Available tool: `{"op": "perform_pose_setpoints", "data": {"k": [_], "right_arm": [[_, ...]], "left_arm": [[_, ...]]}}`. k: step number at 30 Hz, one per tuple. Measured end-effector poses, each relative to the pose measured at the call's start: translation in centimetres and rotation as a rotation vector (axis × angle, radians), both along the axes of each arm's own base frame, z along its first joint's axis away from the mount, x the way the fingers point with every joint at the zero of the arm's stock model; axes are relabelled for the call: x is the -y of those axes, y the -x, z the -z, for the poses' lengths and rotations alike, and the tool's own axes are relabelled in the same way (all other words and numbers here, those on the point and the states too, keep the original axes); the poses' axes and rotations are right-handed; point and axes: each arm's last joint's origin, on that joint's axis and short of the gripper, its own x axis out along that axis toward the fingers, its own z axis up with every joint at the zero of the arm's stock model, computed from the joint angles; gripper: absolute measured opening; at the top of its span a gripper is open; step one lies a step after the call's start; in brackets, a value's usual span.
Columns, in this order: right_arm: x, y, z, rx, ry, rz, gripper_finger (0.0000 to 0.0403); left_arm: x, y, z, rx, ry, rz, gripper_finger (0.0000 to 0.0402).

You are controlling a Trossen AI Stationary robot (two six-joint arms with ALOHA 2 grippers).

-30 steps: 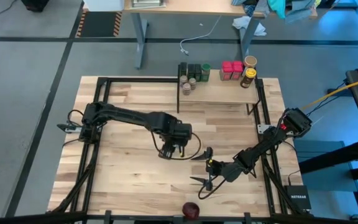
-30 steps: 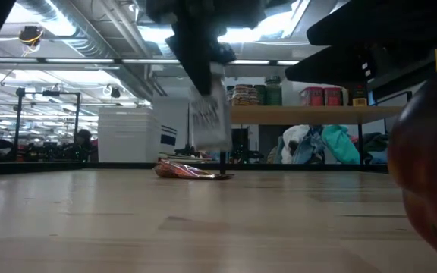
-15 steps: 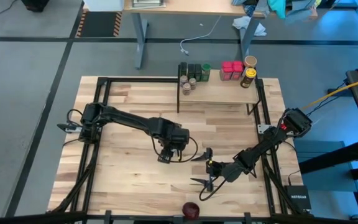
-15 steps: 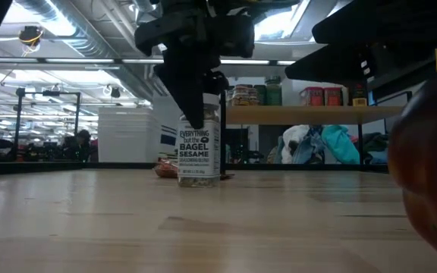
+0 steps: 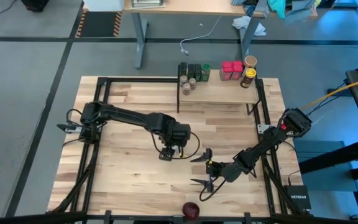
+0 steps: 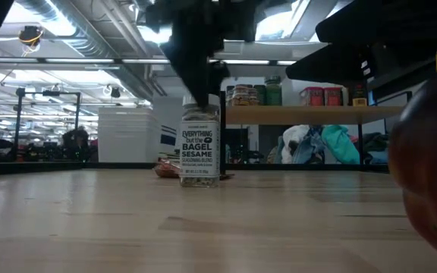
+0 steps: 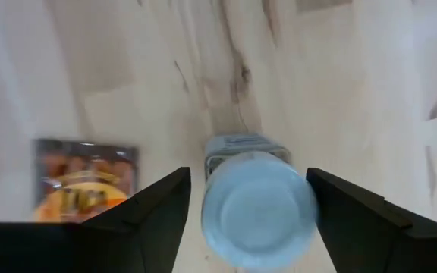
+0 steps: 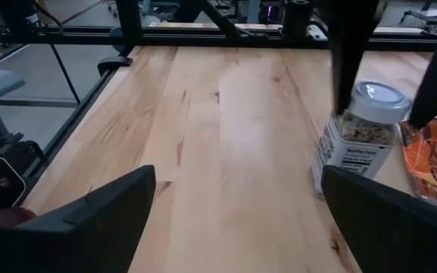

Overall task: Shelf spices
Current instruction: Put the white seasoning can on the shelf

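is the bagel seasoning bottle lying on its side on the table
No, the bagel seasoning bottle stands upright on the table, white cap up, label readable.

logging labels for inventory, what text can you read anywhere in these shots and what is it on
"EVERYTHING but the BAGEL SESAME": front label of the white-capped bottle standing on the tabletop, under the left claw.
Smaller line under it: probably "SEASONING BLEND", nearly too small to read.
"NETGEAR": likely, on the black box beside the table, too small to be sure.
Orange-red flat packet: print blurred, unreadable.
Jars and boxes on the shelf: labels too small to read.
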Motion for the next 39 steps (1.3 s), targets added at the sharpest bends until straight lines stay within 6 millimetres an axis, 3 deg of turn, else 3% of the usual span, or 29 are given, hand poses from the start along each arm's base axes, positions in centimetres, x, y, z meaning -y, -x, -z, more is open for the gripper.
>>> {"op": "perform_pose_setpoints", "data": {"k": [3, 8, 11, 14, 21, 26, 30, 33, 39], "right_arm": [[-0.1, 0.0, -0.1, 0.001, -0.051, -0.002, 0.0381], [-0.2, 0.0, 0.0, -0.012, -0.102, -0.036, 0.0381], [-0.2, 0.0, 0.0, -0.016, -0.101, -0.041, 0.0381], [-0.2, 0.0, -0.2, 0.0, -0.123, -0.038, 0.0381], [-0.5, -0.3, -1.1, 0.066, -0.335, -0.027, 0.0381], [0.4, -2.0, -2.6, 0.136, -0.396, 0.064, 0.0381], [2.0, -5.9, -5.7, 0.149, -0.283, 0.018, 0.0381], [4.1, -9.1, -8.7, 0.022, -0.166, 0.031, 0.0381], [10.1, -12.2, -14.4, -0.266, -0.118, 0.16, 0.0381]], "left_arm": [[-0.2, 0.8, -2.6, 0.031, -0.051, -0.011, 0.0254], [-0.9, 4.1, -8.5, 0.188, -0.165, -0.064, 0.0255], [-1.3, 7.2, -11.3, 0.285, -0.172, -0.108, 0.0255], [-1.6, 10.9, -12.5, 0.387, -0.192, -0.164, 0.0255], [-2.3, 19.5, -10.8, 0.67, -0.203, -0.304, 0.0255], [-2.7, 23.5, -9.1, 0.825, -0.198, -0.36, 0.0255], [-3.0, 24.8, -9.7, 0.988, -0.206, -0.369, 0.0255], [-3.1, 25.0, -11.0, 1.144, -0.198, -0.362, 0.0255], [-3.1, 25.4, -10.8, 1.117, -0.22, -0.338, 0.0255]]}}
